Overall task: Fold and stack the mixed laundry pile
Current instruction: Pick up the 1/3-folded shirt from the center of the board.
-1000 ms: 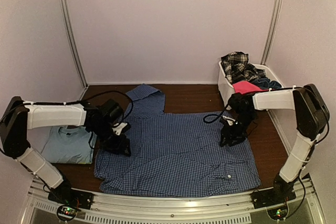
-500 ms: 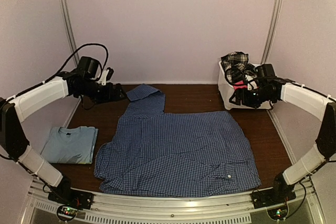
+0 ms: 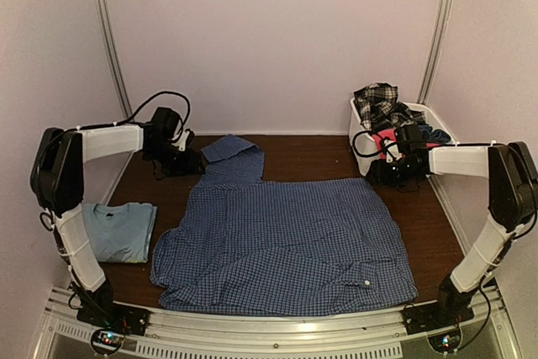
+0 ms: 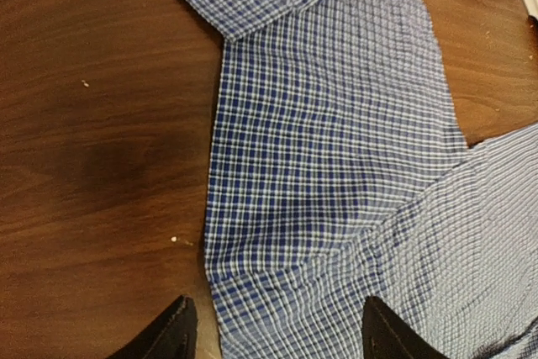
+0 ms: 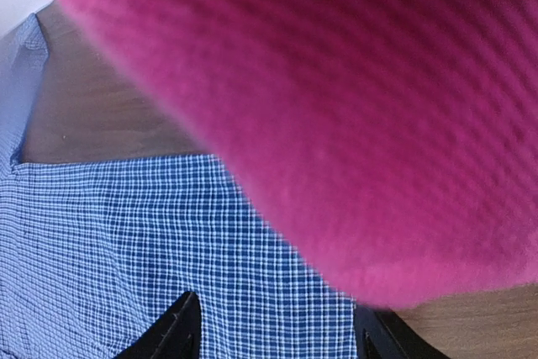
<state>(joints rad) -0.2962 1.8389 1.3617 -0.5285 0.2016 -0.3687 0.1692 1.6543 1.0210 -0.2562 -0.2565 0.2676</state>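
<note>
Blurred hot pink piece (image 5: 353,107) fills the right wrist view

A dark brown wooden table (image 3: 311,153) carries three things. The blue small-check button shirt (image 3: 282,241) lies spread flat across its middle, one sleeve reaching toward the far edge. A folded light blue T-shirt (image 3: 113,231) lies at the near left. A white plastic basket (image 3: 359,136) stands at the far right.
</note>
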